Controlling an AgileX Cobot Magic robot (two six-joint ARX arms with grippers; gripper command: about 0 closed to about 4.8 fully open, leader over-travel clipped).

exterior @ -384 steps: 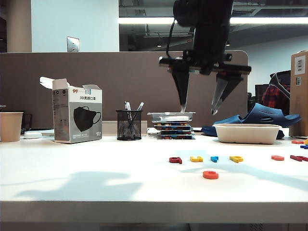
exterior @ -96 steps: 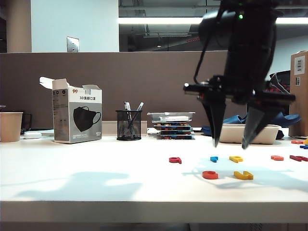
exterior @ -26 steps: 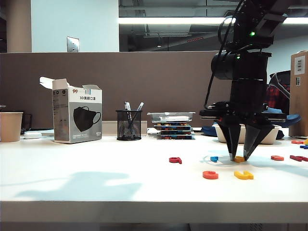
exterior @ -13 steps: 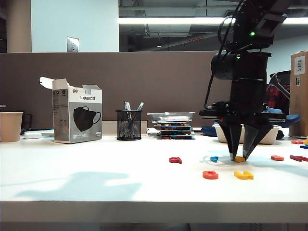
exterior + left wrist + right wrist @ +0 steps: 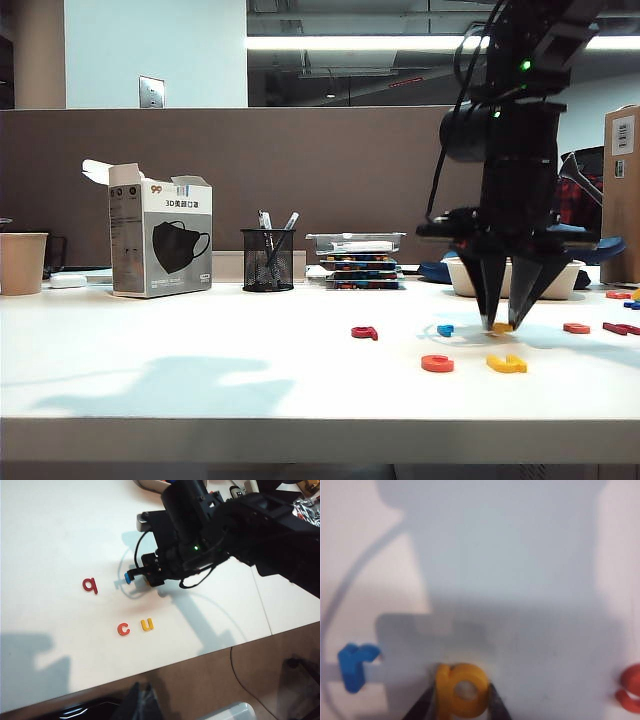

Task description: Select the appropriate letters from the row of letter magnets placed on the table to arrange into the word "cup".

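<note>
A: Survey the table [image 5: 200,380], left to right.

B: Far left: paper cup [image 5: 22,262], face-mask carton [image 5: 160,240], wire-mesh pen holder [image 5: 268,259]. Then the letter magnets: dark red "q" [image 5: 365,332], blue "r" [image 5: 445,329], and nearer the front edge the orange-red "c" [image 5: 437,363] with the yellow "u" [image 5: 506,363] just beside it. The yellow "p" [image 5: 502,327] sits in the back row, right of the "r".

A: State of the right gripper [image 5: 504,322]?

B: It points straight down over the "p". In the right wrist view its fingertips [image 5: 426,705] are narrowed onto the two sides of the bowl of the "p" [image 5: 462,690], touching it. Whether the letter is clear of the table cannot be told.

A: The left gripper?

B: Closed and empty, its fingertips at the bottom edge of the left wrist view, which looks down on the letters from above.

A: Handling properties of the "p"?

B: Judged light, rigid moulded plastic, flat and thin, with a smooth glossy face likely to slip on the smooth white top. Grip across the round bowl, where both edges give parallel contact; the stem offers less hold.

A: Remaining work?

B: "c" and "u" are placed; the "p" belongs right of the "u".
</note>
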